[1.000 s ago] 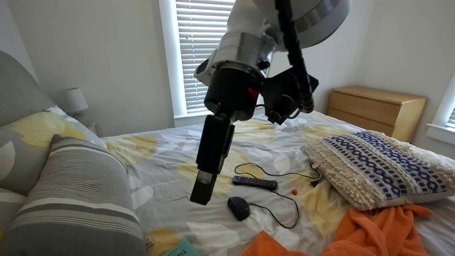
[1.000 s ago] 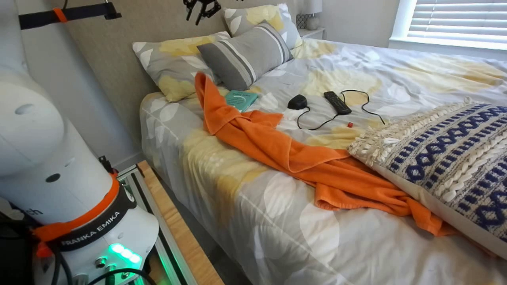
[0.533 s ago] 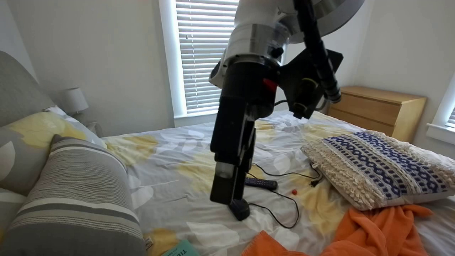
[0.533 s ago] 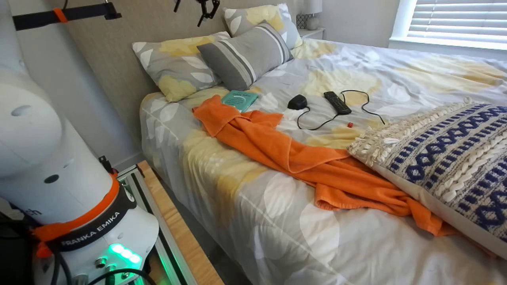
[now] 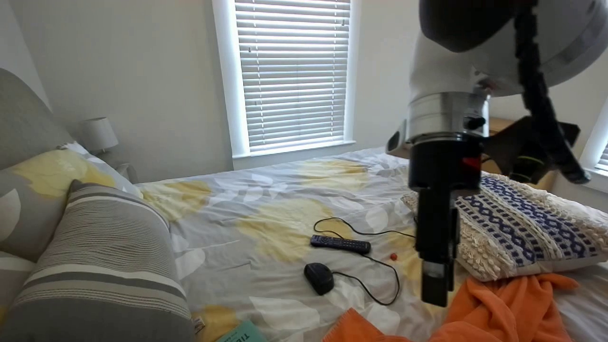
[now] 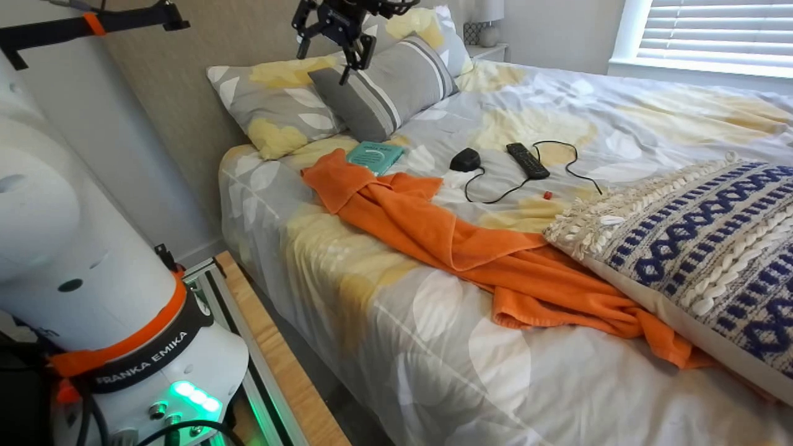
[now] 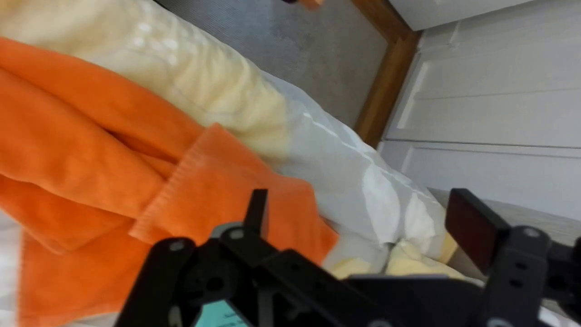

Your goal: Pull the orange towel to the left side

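The orange towel (image 6: 396, 214) lies rumpled along the near side of the bed in an exterior view. Its far end rests loosely by the teal book (image 6: 376, 158), and its near end runs under the patterned pillow. Spread wide in the wrist view, my gripper (image 7: 358, 204) is open with nothing between its fingers. Part of the towel (image 7: 227, 195) shows beyond and below the left finger, apart from the jaws. My gripper (image 6: 323, 66) hangs in the air above the towel's far end, in front of the headboard pillows.
The patterned pillow (image 6: 694, 260) weighs on the towel. A remote (image 6: 528, 161), a black mouse-like device (image 6: 465, 160) with a cord and a small red object (image 6: 547, 195) lie on the bed. A grey striped pillow (image 6: 396, 83) leans near the headboard.
My gripper has opened, and the towel's raised end has dropped flat onto the bed. The arm has then swung away, toward the right in an exterior view, without the towel.
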{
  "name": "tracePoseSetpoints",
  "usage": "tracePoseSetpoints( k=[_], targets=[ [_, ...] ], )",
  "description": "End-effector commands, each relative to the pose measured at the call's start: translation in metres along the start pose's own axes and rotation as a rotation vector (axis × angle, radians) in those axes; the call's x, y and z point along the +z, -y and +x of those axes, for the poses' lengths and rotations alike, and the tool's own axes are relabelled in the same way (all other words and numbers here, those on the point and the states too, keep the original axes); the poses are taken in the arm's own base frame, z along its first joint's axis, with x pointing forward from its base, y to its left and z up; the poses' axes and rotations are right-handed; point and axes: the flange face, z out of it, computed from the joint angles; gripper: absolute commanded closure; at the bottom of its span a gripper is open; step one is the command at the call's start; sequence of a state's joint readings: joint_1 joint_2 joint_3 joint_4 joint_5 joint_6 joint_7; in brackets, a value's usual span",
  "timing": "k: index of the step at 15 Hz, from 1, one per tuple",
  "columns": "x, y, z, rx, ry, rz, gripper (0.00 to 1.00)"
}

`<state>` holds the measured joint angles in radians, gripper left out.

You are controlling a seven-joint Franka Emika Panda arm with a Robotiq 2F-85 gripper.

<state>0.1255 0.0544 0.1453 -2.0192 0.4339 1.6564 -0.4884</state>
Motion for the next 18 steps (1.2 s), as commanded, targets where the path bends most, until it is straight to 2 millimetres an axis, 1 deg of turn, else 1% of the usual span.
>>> tracePoseSetpoints(
  k=[1,3,4,5,6,7,12,13,14,16,18],
  targets=[
    [0.000,-0.050,-0.066,0.088,-0.005,-0.170,0.00],
    [0.000,-0.081,-0.090,0.139,-0.002,-0.268,0.00],
    [-0.006,-0.069,-0.063,0.108,0.005,-0.187,0.00],
    [-0.006,-0.081,-0.075,0.127,0.001,-0.215,0.00],
    [-0.005,-0.087,-0.082,0.139,0.000,-0.227,0.00],
    [-0.005,-0.088,-0.086,0.142,0.000,-0.233,0.00],
    [-0.005,-0.084,-0.085,0.134,0.000,-0.239,0.00],
    [-0.004,-0.089,-0.079,0.128,-0.023,-0.285,0.00],
    [-0.001,-0.093,-0.072,0.110,-0.040,-0.282,0.00],
    [0.001,-0.101,-0.059,0.046,-0.123,-0.340,0.00],
    [0.008,-0.113,-0.044,0.020,-0.176,-0.361,0.00]
  ],
)
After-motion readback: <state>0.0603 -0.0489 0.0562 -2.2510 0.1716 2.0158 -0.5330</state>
